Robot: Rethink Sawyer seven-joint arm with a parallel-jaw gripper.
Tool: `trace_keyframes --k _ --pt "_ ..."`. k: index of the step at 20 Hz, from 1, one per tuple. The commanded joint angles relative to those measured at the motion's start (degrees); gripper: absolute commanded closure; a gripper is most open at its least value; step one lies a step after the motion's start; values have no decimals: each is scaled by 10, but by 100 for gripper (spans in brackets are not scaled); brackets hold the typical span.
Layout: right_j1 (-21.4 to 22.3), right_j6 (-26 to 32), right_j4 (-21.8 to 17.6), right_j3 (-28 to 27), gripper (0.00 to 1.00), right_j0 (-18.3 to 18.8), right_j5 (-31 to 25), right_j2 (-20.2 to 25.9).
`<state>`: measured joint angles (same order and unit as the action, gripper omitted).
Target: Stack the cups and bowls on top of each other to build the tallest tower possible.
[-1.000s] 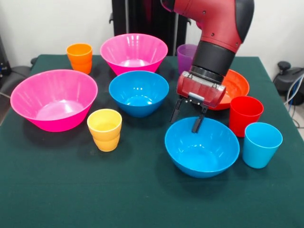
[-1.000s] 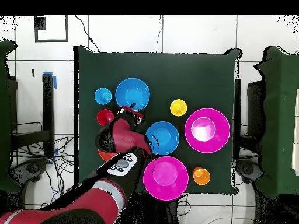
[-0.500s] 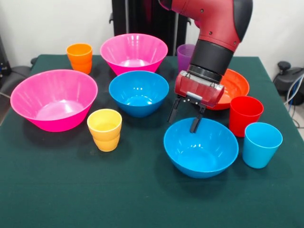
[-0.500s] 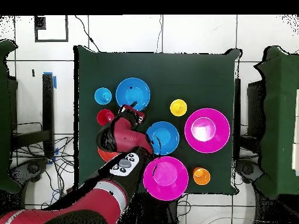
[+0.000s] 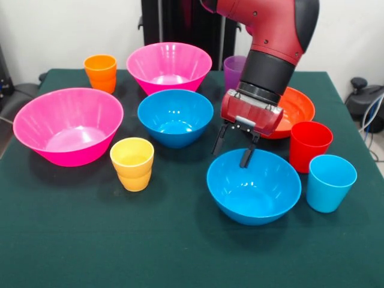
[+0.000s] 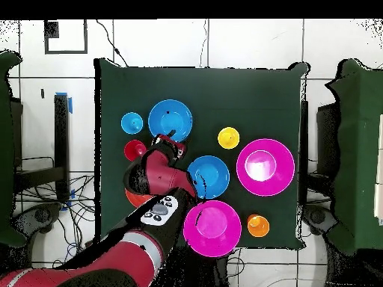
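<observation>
Black two-fingered gripper (image 5: 231, 149) straddles the far rim of the glossy round blue plastic bowl (image 5: 254, 186), jaws spread, gripping nothing. Smooth light-blue plastic cup (image 5: 330, 182) sits at its three o'clock. Nothing has shifted since half a second ago.

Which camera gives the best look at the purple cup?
The front view: the purple cup shows its rim and one side behind the arm, beside the far pink bowl. The overhead view shows nothing of it; the arm covers it.

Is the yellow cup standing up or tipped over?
Standing up. The yellow cup sits on its base, its open mouth facing upward, empty inside.
</observation>
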<state>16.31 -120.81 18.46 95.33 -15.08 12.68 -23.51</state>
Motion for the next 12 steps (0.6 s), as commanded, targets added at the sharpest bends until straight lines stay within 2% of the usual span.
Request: trace_keyframes --k 1,6,12 --pt "-31 -64 6 -29 0 -6 -46 64" --pt "-47 -62 23 -33 0 -22 -58 39" --pt "-53 -68 29 -30 0 -25 -49 33"
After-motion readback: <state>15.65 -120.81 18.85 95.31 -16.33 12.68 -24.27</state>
